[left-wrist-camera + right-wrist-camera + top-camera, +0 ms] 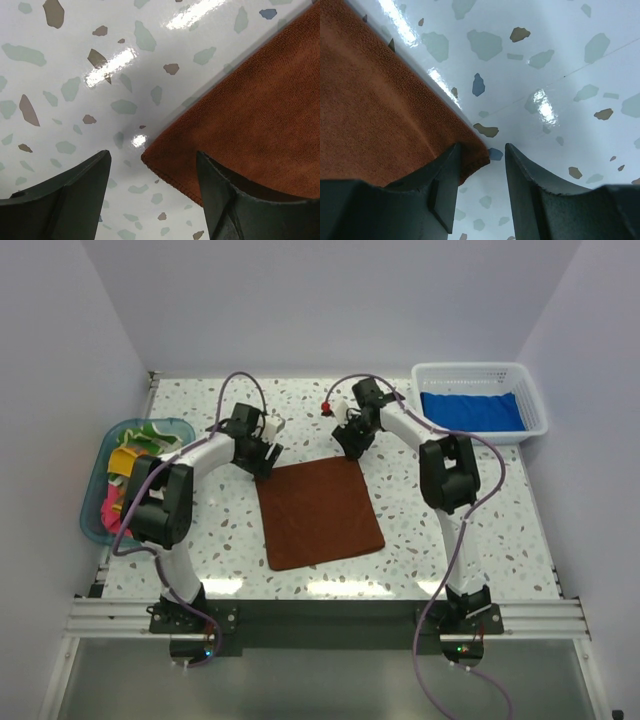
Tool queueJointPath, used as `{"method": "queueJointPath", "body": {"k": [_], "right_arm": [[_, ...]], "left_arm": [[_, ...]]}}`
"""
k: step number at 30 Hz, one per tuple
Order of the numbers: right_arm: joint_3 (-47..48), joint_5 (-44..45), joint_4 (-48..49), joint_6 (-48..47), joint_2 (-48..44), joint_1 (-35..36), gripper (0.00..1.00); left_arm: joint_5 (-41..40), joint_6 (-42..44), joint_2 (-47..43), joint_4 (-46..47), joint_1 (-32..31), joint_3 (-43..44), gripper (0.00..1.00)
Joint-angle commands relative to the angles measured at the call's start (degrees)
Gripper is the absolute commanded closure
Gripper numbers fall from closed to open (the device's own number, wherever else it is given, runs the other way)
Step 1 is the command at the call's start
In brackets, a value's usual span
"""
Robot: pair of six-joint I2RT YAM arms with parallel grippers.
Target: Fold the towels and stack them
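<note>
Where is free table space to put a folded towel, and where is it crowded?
Bare: between the brown towel and the right arm, and in front of the white basket. Crowded: towel's far corners, at left gripper and right gripper.

white-and-black left arm (205, 453), matching right arm (405, 426), looping purple cables (243, 377), dark wedge claw fingers (65, 200)

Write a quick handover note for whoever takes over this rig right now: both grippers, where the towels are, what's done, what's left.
Left gripper: open, fingers straddling the far-left corner of the brown towel, not gripping.
Right gripper: open at the far-right corner.
Brown towel: flat, unfolded, mid-table.
Blue towel: in the white basket.
Coloured towels: heaped in the teal tub.
Done: brown towel spread out.
Left: grasp both corners, fold, stack, then the tub's towels.
</note>
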Motion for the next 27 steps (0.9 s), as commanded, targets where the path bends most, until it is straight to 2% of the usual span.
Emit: {"method": "queueJointPath", "body": {"k": [1, 4, 7, 8, 10, 16, 23, 27], "right_arm": [[1.45, -2.9, -1.76, -1.06, 1.79, -0.44, 0.57], [1.1, -2.72, -1.5, -0.62, 2.92, -0.97, 0.62], [0.4, -1.06, -1.58, -0.62, 3.19, -1.32, 0.74], [-0.04, -0.79, -1.15, -0.27, 3.02, -1.67, 0.89], [-1.89, -0.96, 1.22, 1.13, 2.23, -2.2, 1.0], [-4.18, -2.98, 3.95, 3.95, -0.67, -4.57, 1.0], [-5.76, -3.16, 3.87, 4.04, -1.46, -4.57, 1.0], [-6.46, -3.34, 3.6, 4.13, -1.46, -4.57, 1.0]], "left_arm": [[1.24, 1.87, 0.57, -1.07, 0.54, 2.21, 0.26], [1.24, 1.95, 0.4, -1.16, 0.72, 2.12, 0.27], [1.15, 1.95, 0.22, -1.07, 0.98, 2.12, 0.27], [0.97, 1.95, 0.31, -1.16, 1.07, 2.12, 0.27], [0.97, 1.87, 0.48, -1.07, 1.25, 2.29, 0.28], [2.38, 1.6, 2.59, -1.33, 1.33, 4.4, 0.34], [4.04, 1.78, 4.61, -1.77, 1.95, 7.39, 0.48], [4.84, 1.95, 6.02, -2.13, 1.95, 7.92, 0.5]]}}
